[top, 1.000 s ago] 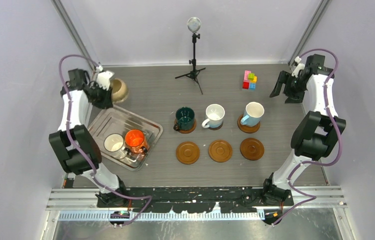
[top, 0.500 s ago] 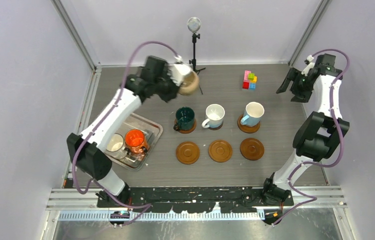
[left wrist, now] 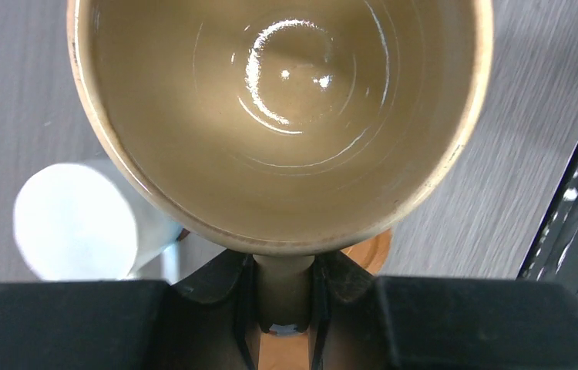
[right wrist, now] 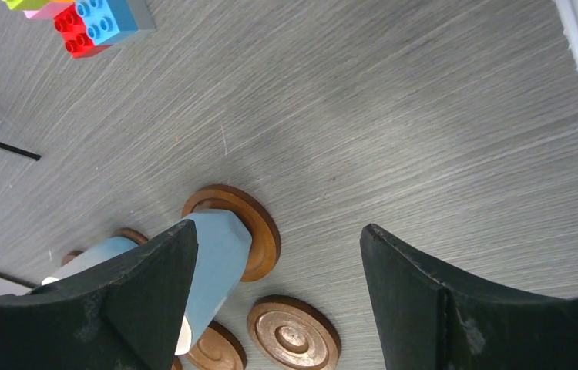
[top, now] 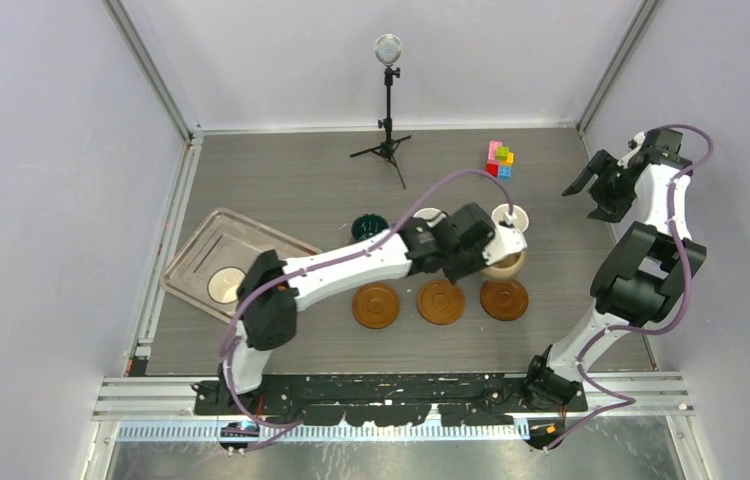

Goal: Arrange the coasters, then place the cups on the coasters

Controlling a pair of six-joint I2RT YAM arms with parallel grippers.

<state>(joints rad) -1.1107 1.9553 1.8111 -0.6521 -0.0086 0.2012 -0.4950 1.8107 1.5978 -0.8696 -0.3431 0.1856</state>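
- Beige mug point(top: 504, 266) hangs from my left gripper point(top: 498, 248). Its handle point(left wrist: 282, 297) is pinched tight between my fingers point(left wrist: 216, 289), and my wrist camera looks straight into the glossy bowl.
- Taking the far wall as 12 o'clock, the mug sits over the 12 o'clock edge of the right coaster point(top: 504, 300). I cannot tell whether it touches the wood.
- My left arm stretches from 7 o'clock across the table towards 3 o'clock, crossing in front of the back row.
- The front row is three bare discs side by side: left coaster point(top: 376, 305), middle coaster point(top: 440, 301) and the right one.
- At 12 o'clock of them are the green mug point(top: 369, 226), the white mug point(top: 429, 214), partly hidden by my arm, and the blue mug point(top: 509, 213), just beyond the beige one.
- The blue mug stands on the back coaster point(right wrist: 251, 223).
- My right gripper point(top: 596, 188) hangs at 2 o'clock near the wall, jaws spread wide with nothing between them.
- The tray point(top: 211, 235) at 9 o'clock holds the dark-rimmed mug point(top: 226, 285).
- The blocks point(top: 499, 158) sit at 1 o'clock and the stand point(top: 388, 100) at 12 o'clock.
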